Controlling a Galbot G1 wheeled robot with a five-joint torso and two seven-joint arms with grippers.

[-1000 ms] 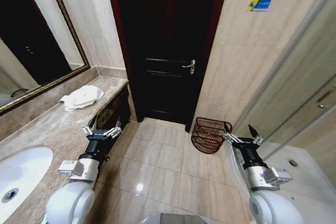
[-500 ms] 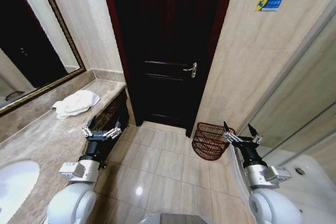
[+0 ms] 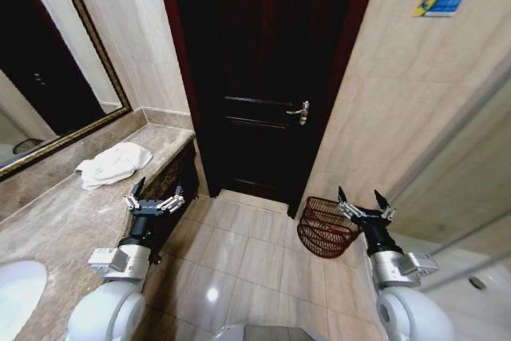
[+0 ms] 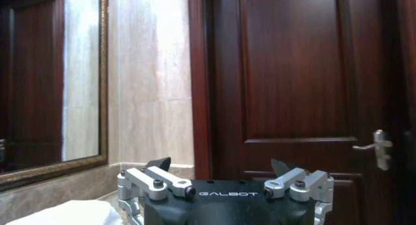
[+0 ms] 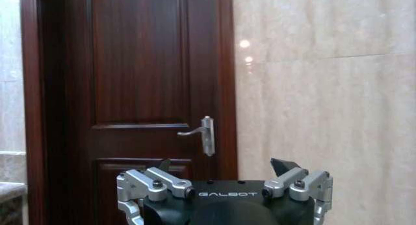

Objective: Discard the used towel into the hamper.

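Observation:
A crumpled white towel (image 3: 112, 164) lies on the marble counter (image 3: 72, 213) at the left, near the wall under the mirror; a bit of the towel (image 4: 62, 214) also shows in the left wrist view. The hamper (image 3: 326, 227), a small red-brown woven basket, stands on the tiled floor right of the dark door. My left gripper (image 3: 153, 196) is open and empty, held beside the counter's edge, below the towel. The right gripper (image 3: 358, 201) is open too, just right of the hamper's rim. Both the left gripper (image 4: 221, 165) and the right gripper (image 5: 226, 165) point toward the door.
A dark wooden door (image 3: 267, 77) with a metal handle (image 3: 301, 112) fills the wall ahead. A framed mirror (image 3: 48, 61) hangs over the counter, and a white sink (image 3: 17, 293) sits at its near end. A glass partition (image 3: 459, 165) rises at the right. Beige floor tiles (image 3: 239, 253) lie between.
The whole picture has shifted, so the camera has moved: the door and hamper sit further right and the sink nearer the left edge. Both arms keep the same open pose.

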